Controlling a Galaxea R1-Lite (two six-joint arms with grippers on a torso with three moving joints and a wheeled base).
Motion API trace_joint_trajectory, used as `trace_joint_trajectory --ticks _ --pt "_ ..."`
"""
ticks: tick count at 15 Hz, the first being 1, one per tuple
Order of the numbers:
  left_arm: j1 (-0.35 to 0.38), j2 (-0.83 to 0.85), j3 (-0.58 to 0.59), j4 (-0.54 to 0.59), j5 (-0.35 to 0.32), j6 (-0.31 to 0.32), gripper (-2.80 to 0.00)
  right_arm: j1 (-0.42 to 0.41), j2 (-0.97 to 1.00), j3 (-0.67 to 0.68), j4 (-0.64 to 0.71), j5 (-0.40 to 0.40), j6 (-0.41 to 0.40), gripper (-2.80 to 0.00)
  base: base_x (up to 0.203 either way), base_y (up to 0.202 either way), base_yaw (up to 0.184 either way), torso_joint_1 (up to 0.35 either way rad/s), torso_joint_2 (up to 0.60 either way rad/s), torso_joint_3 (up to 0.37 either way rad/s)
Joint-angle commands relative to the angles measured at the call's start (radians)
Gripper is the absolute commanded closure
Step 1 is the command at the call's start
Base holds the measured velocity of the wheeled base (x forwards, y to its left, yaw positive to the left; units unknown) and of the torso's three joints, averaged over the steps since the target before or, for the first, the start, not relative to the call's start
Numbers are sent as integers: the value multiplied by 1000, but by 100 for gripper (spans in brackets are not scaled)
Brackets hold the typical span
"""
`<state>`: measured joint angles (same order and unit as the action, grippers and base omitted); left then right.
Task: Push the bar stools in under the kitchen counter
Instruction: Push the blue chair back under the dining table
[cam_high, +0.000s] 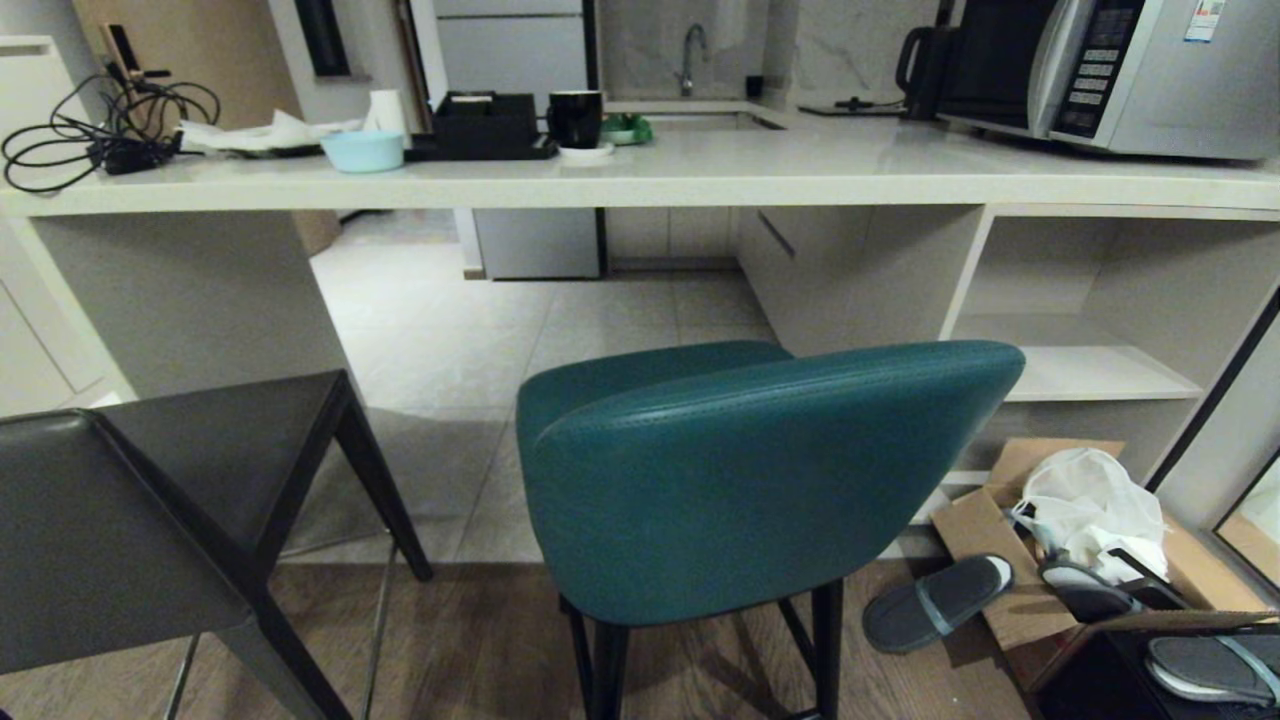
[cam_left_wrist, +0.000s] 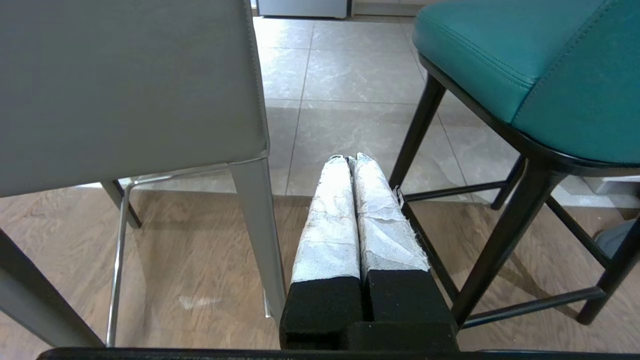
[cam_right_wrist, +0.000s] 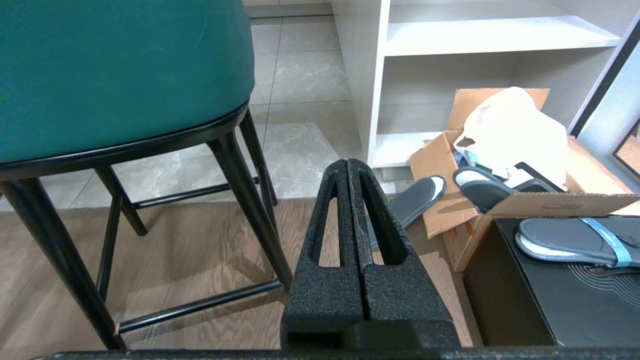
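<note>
A teal bar stool (cam_high: 760, 480) with a curved backrest stands directly before me, its back toward me, seat short of the kitchen counter (cam_high: 640, 175). To its left a dark grey-brown stool (cam_high: 150, 500) with a square back stands farther out from the counter. Neither arm shows in the head view. My left gripper (cam_left_wrist: 350, 159), its fingers wrapped in white tape, hangs shut and empty low between the grey stool (cam_left_wrist: 125, 90) and the teal stool (cam_left_wrist: 540, 65). My right gripper (cam_right_wrist: 349, 162) is shut and empty, low beside the teal stool's (cam_right_wrist: 120, 70) black legs.
Open white shelves (cam_high: 1090, 370) fill the counter's right end. A cardboard box (cam_high: 1010, 560) with a white bag and several grey slippers (cam_high: 935, 600) lies on the floor at right. A microwave (cam_high: 1110, 70), a mug, a bowl and cables sit on the counter.
</note>
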<state>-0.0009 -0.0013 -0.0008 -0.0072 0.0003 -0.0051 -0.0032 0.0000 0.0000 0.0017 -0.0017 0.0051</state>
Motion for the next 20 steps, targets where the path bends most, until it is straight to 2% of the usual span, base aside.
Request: trace_joint_trajectory --ticks 1,5,7,9,10,12,14,16,18,20 --pt "1 1 0 0 0 1 0 0 -1 0 0 0 -1 0 0 0 0 0 0 0" --pt "1 1 4 -15 3 -9 0 0 -2 1 0 3 -18 0 0 0 0 0 0 0" --pt "4 21 -57 -30 -8 -11 0 0 11 -35 15 18 -88 0 0 0 0 0 0 0" --pt "7 158 -148 -56 -39 -13 0 1 132 -128 29 46 -63 0 0 0 0 0 0 0" --pt "7 279 -174 -105 -54 -12 0 0 242 -186 20 69 -38 0 0 0 0 0 0 0" --pt "0 571 -204 -279 -75 -7 0 0 492 -262 -59 99 -8 0 0 0 0 0 0 0" --pt "-33 873 -226 -525 -73 3 0 0 769 -299 -238 116 7 0 0 0 0 0 0 0" --pt "-102 1154 -245 -794 -29 26 0 -2 1056 -331 -470 125 17 0 0 0 0 0 0 0" --pt "-233 1361 -266 -1028 51 45 0 -3 1293 -372 -683 130 26 0 0 0 0 0 0 0" --pt "-412 1462 -296 -1158 158 49 0 -4 1476 -428 -826 136 35 0 0 0 0 0 0 0"
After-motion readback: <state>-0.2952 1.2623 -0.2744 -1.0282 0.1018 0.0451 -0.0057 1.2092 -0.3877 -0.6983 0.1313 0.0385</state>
